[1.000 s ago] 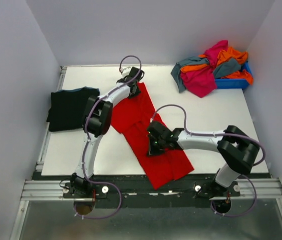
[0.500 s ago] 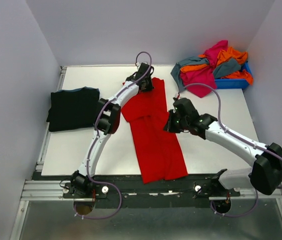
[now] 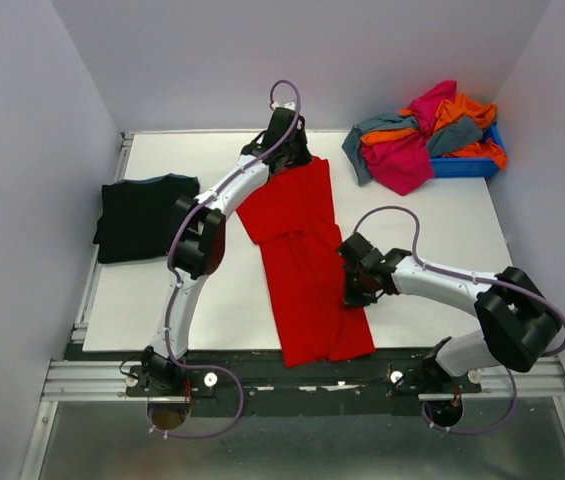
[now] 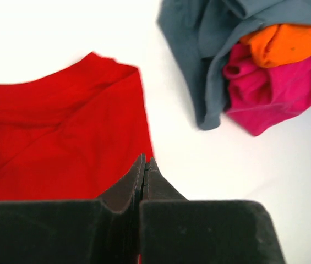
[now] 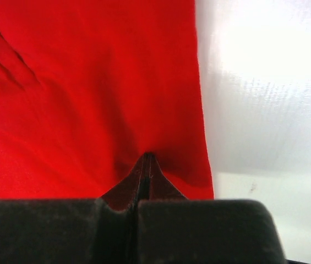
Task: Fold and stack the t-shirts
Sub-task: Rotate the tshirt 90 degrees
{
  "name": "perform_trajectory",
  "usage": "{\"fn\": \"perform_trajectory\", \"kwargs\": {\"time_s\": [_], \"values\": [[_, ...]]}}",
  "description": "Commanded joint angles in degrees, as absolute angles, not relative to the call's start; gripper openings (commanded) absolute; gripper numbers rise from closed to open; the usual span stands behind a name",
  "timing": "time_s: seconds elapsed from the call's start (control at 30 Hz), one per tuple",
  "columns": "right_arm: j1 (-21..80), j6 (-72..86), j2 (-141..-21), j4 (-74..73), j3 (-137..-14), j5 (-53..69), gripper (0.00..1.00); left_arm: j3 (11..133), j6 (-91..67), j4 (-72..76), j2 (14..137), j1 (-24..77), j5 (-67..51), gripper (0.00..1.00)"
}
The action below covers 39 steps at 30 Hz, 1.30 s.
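Observation:
A bright red t-shirt (image 3: 307,260) lies as a long folded strip down the middle of the table. My left gripper (image 3: 287,160) is at its far end, shut and empty above the cloth; the left wrist view shows the closed jaws (image 4: 145,160) over the red cloth (image 4: 61,132). My right gripper (image 3: 350,292) is at the strip's right edge, shut on a pucker of red cloth (image 5: 89,82) at its tip (image 5: 147,157). A folded black t-shirt with blue trim (image 3: 142,215) lies at the left.
A blue bin (image 3: 467,165) at the back right holds a heap of magenta, orange and grey-teal t-shirts (image 3: 422,135) that spills onto the table, also seen in the left wrist view (image 4: 254,71). Grey walls enclose the table on three sides.
The red t-shirt has swung from a diagonal to lie nearly straight front to back. My left gripper moved right along the far edge. My right gripper went out to the right, then came back nearer.

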State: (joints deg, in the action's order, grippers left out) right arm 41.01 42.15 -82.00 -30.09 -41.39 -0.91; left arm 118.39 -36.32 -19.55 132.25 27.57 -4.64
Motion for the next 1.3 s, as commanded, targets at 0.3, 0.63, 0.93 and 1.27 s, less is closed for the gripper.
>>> {"fn": "perform_trajectory", "kwargs": {"time_s": [0.3,0.63,0.93,1.27], "values": [[47.81,49.13,-79.37,-33.49,-37.62,-0.88,0.01,136.14,-41.83,-24.26,154.77,29.01,-4.83,0.00],[56.59,56.77,-76.21,-32.26,-29.89,4.30,0.01,137.72,-43.59,-21.19,156.53,27.51,-5.36,0.00],[58.62,57.75,-66.80,-41.12,-33.38,-1.91,0.01,135.36,-43.60,-16.01,154.96,27.25,-12.12,0.00],[48.10,47.13,-73.65,-43.43,-50.97,-10.46,0.01,122.55,-37.89,-14.95,134.86,27.25,-11.87,0.13]]}}
